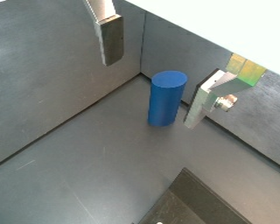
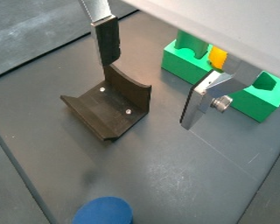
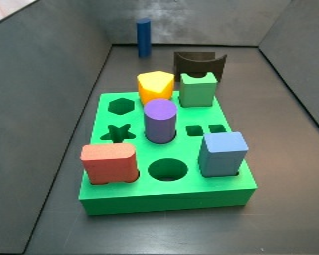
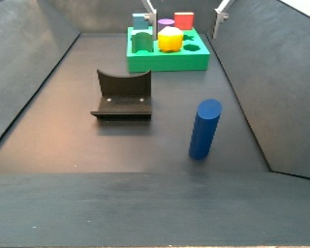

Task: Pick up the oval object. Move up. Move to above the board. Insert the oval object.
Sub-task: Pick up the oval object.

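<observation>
In a wrist view you are looking down at the oval object (image 1: 166,98), a slim dark blue peg with rounded sides, standing upright on the grey floor close to the corner where two walls meet. The gripper (image 1: 157,72) is hanging above it with its silver fingers (image 1: 112,38) spread wide and nothing between them; the peg is sitting lower, between the two plates but apart from both. A dark shape at the picture's edge is cut off.

In a wrist view the peg is showing only as a blurred blue top (image 2: 104,212) at the edge. The released gripper (image 2: 154,83) is framing the fixture (image 2: 108,107), and the board (image 2: 224,77) is partly cut off beyond it.

In a side view the board (image 3: 136,194) is filling the foreground, green, carrying a purple cylinder (image 3: 159,122), a yellow block (image 3: 155,86), a red block (image 3: 108,164) and a light blue cube (image 3: 223,154). The peg (image 3: 144,37) is standing small at the far wall, well apart from the board. The gripper itself is not visible here.

In a side view the peg (image 4: 204,129) is standing upright near the right wall, beside the fixture (image 4: 123,95), with the board (image 4: 169,60) far behind. Only the finger tips (image 4: 224,6) are showing at the top edge.
</observation>
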### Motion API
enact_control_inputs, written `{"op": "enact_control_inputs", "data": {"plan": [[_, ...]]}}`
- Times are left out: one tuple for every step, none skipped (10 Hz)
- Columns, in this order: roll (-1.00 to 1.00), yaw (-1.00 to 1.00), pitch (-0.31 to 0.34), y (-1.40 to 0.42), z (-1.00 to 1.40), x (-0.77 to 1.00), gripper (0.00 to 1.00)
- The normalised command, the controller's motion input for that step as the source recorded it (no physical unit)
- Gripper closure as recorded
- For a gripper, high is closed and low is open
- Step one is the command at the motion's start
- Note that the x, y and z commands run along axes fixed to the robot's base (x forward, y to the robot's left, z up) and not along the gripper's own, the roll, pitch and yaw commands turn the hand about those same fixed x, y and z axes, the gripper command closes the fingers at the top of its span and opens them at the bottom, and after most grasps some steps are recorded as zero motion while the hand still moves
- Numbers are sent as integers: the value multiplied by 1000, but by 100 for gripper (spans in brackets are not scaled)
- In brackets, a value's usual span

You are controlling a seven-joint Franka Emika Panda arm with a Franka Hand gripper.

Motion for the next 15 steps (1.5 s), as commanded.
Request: {"op": "enact_control_inputs", "data": {"plan": [[-83,-603,-60,134,-266,-226,0],[0,-786,0,177,-426,-226,0],[0,-706,27,289,-531,-163,0],[0,-537,20,466,-583,-123,0],[0,-409,0,606,-594,0,0],[-6,-200,0,780,-469,117,0],[-69,-109,0,811,-366,123,0],[-16,0,17,489,-97,-77,0],[0,43,0,300,-54,-140,0],[19,40,31,386,-149,-89,0],[99,0,0,374,-443,-86,0],[51,-117,-54,254,-697,3,0],[71,-217,-200,34,-723,20,0],[130,-154,-204,0,-723,0,0],[77,0,-96,0,-89,-43,0]]}}
